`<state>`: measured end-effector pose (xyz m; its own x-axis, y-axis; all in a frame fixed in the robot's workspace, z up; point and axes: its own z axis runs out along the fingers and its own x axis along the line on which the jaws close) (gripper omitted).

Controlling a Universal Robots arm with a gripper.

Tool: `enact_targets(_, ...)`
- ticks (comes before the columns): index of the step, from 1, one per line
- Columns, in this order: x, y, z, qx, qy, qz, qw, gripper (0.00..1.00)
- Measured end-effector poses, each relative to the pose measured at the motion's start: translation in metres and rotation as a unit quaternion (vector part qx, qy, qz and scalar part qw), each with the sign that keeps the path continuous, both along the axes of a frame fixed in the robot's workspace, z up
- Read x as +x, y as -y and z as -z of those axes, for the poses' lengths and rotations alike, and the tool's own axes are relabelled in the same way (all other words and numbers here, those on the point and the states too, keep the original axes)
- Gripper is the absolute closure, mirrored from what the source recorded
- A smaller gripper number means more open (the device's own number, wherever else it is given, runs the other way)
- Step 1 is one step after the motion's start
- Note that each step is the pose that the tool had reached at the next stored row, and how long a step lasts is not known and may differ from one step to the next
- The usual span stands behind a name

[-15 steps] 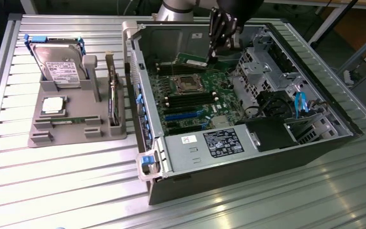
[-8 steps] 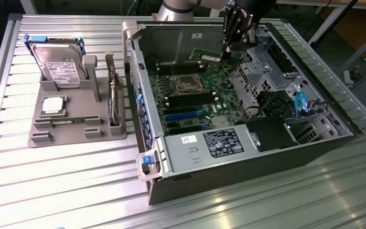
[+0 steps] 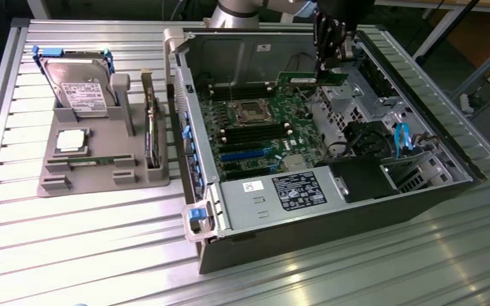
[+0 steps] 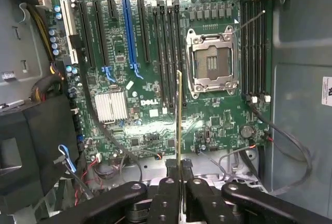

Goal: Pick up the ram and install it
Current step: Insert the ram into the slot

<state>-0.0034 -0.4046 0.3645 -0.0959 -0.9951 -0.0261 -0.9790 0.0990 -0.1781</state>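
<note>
My gripper (image 3: 328, 64) hangs over the far end of the open computer case (image 3: 313, 223), shut on the ram (image 3: 311, 79), a thin green strip held level above the motherboard (image 3: 262, 127). In the wrist view the ram (image 4: 179, 115) shows edge-on, clamped between the black fingers (image 4: 168, 182) of the gripper (image 4: 179, 173). It hovers over the board near the long black memory slots (image 4: 167, 53) beside the empty processor socket (image 4: 212, 63). A look-alike green stick (image 3: 92, 160) lies on the grey holder (image 3: 143, 182) at the exterior view's left.
The grey holder also carries a hard drive (image 3: 79, 89), a square silver processor chip (image 3: 73, 140) and a dark expansion card (image 3: 150, 127) standing on edge. Inside the case are the power supply (image 3: 288, 191), loose cables (image 3: 402, 137) and a second bank of memory slots (image 4: 254, 47).
</note>
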Motion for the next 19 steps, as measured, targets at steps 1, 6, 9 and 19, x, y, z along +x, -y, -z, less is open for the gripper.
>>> enact_targets(1,-0.004,0.0000,0.0036,0.0000,0.0000,-0.004,1.0000,0.89)
enact_targets(6,-0.014,0.0007,0.0304,0.0001,-0.0005,-0.057,0.9984,0.89)
enact_targets(9,-0.033,0.0007,0.0485,0.0000,-0.0005,-0.057,0.9983,0.89)
enact_targets(19,-0.056,0.0014,0.0781,0.0000,-0.0005,-0.058,0.9983,0.89)
